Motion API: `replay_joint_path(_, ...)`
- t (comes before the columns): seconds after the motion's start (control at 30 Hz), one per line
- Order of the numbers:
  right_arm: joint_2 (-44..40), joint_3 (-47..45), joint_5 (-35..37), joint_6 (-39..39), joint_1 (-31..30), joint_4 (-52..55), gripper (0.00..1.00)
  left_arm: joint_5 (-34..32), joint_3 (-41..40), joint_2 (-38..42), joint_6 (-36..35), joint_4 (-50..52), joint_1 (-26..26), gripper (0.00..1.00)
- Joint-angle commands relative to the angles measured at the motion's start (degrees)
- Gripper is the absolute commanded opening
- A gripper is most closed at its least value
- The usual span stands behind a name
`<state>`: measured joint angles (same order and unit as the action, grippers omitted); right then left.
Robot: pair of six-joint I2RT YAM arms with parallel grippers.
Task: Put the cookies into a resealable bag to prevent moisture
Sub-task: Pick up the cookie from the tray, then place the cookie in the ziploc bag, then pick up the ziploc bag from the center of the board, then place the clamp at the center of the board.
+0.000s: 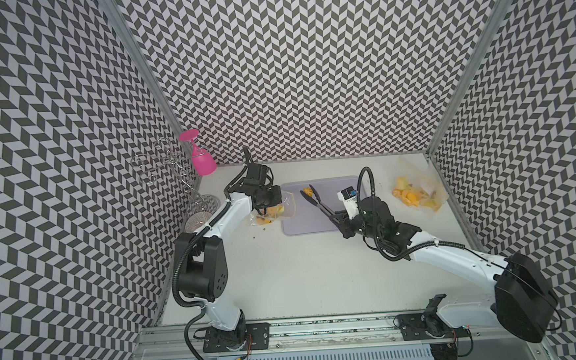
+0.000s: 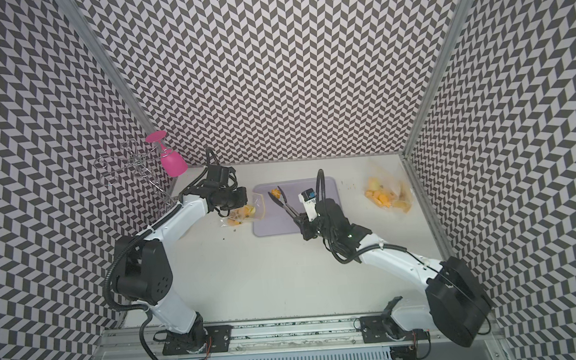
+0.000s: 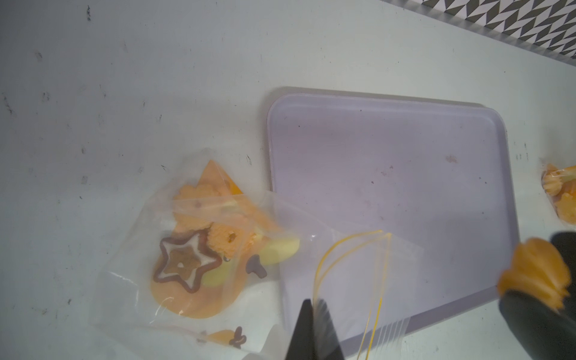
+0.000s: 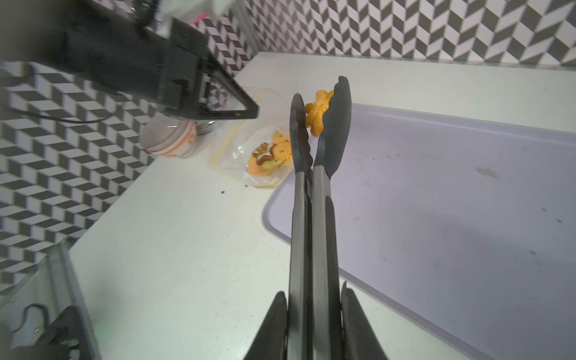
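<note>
Left gripper [image 3: 314, 314] pinches the bag [image 3: 131, 274] lip, jaws together, so the mouth gapes. Right gripper [image 4: 314, 311] jaws clamp the tongs [image 4: 321, 212], so the flower cookie [image 4: 315, 115] sits nipped far ahead of them, near that mouth.

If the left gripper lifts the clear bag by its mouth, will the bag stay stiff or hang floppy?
Probably floppy: the bag is thin, creased film, and its mouth curves where the left gripper pinches it. The cookies inside would likely slide to the lowest corner.
</note>
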<state>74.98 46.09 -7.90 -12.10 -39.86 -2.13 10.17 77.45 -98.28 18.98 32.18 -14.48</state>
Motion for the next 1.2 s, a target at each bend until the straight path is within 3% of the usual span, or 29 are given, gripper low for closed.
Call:
replay_joint_path(0.0, 0.2, 1.3, -7.4, 3.2, -0.7, -5.5, 0.19, 0.6, 1.9, -0.1, -0.6, 0.6, -0.2, 0.0)
replay_joint_path(0.3, 8.7, 5.3, -9.1, 3.8, -2.4, -5.7, 0.19, 0.9, 1.8, 0.2, -1.0, 0.7, -0.2, 0.0)
replay_joint_path(0.4, 9.8, 5.7, -8.7, 3.2, -2.4, -6.6, 0.26, 1.4, 1.7, 0.2, -1.0, 0.6, -0.2, 0.0)
replay_joint_path(0.67, 8.8, 5.0, -7.3, 2.3, -2.4, -7.3, 0.32, 1.8, 1.5, 0.7, -1.1, 0.5, -0.2, 0.0)
replay_joint_path(0.83, 4.7, 2.7, -4.8, 1.0, -2.4, -6.8, 0.28, 1.0, 1.4, 1.3, -0.9, 0.6, -0.2, 0.0)
replay_joint_path(1.0, -9.0, -5.8, 7.7, -6.0, -2.5, -4.1, 0.2, -1.8, 0.9, 3.5, -0.2, 0.7, 0.4, 0.0)
replay_joint_path(1.17, -23.2, -15.8, 32.2, -22.6, -2.4, 9.6, 0.12, -1.6, 0.1, 6.7, 0.0, -0.4, 0.7, 0.0)
